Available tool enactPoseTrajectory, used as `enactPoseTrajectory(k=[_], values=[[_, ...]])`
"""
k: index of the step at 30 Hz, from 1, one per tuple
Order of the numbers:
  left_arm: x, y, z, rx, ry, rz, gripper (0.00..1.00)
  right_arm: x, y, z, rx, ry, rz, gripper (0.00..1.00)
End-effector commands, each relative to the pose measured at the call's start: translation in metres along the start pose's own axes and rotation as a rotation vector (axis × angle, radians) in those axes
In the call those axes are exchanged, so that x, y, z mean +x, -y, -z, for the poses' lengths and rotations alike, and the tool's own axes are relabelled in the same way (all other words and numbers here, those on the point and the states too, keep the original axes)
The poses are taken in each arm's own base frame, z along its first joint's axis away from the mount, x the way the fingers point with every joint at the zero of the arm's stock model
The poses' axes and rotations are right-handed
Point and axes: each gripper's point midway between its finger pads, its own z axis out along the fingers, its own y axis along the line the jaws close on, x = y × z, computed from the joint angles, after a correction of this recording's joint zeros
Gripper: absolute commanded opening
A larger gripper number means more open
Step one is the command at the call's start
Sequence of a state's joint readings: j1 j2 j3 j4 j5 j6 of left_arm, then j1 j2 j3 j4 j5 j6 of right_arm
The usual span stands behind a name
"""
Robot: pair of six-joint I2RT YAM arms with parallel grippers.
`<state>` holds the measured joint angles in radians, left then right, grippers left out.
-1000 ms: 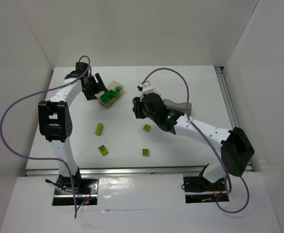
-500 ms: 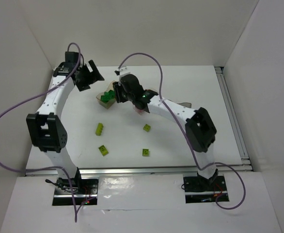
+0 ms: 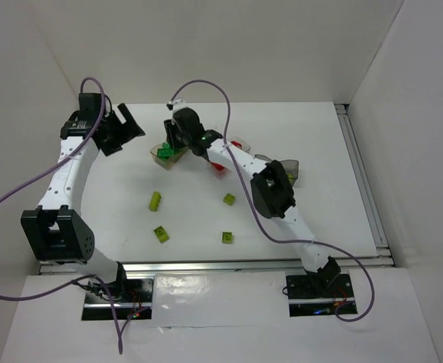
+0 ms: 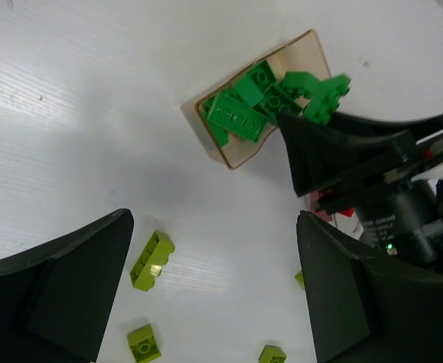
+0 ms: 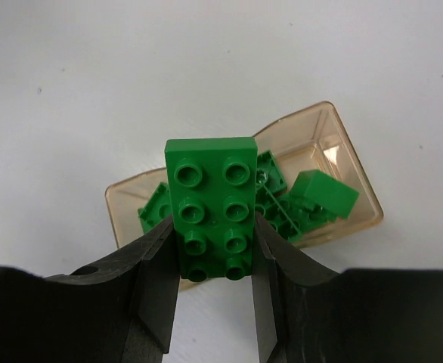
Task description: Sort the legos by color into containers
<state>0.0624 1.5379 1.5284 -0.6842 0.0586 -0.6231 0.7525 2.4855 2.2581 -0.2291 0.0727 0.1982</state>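
I see four loose yellow-green studded plastic bricks [image 3: 155,200] on the white table [image 3: 320,136], all on the near side of the tan translucent rectangular tray [image 5: 123,198]. That tray holds a heap of dark green bricks [image 4: 240,113]. The right gripper [image 5: 212,242] hangs directly above the tan tray, its fingers clamped on a dark green two-by-four brick [image 5: 210,200]. Just right of the tan tray, a clear plastic tray [image 3: 218,171] holds red bricks [image 3: 237,142] and is partly hidden by the right arm. Farther right stands a smoky grey translucent tray [image 3: 288,168]; I cannot tell its contents. The left gripper [image 3: 123,127] hovers left of the tan tray, its fingers spread wide with nothing between them.
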Motion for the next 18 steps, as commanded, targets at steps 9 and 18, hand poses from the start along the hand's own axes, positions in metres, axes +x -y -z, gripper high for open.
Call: enactPoseTrajectory(k=[9,18], values=[[0.013,-0.013,-0.003,-0.008,-0.041,-0.015,0.98,-0.038,0.006,0.002,0.039,0.1,0.024,0.82],[0.026,-0.021,-0.006,-0.022,-0.072,-0.02,0.96,-0.082,0.01,0.071,0.069,0.191,0.032,0.72]])
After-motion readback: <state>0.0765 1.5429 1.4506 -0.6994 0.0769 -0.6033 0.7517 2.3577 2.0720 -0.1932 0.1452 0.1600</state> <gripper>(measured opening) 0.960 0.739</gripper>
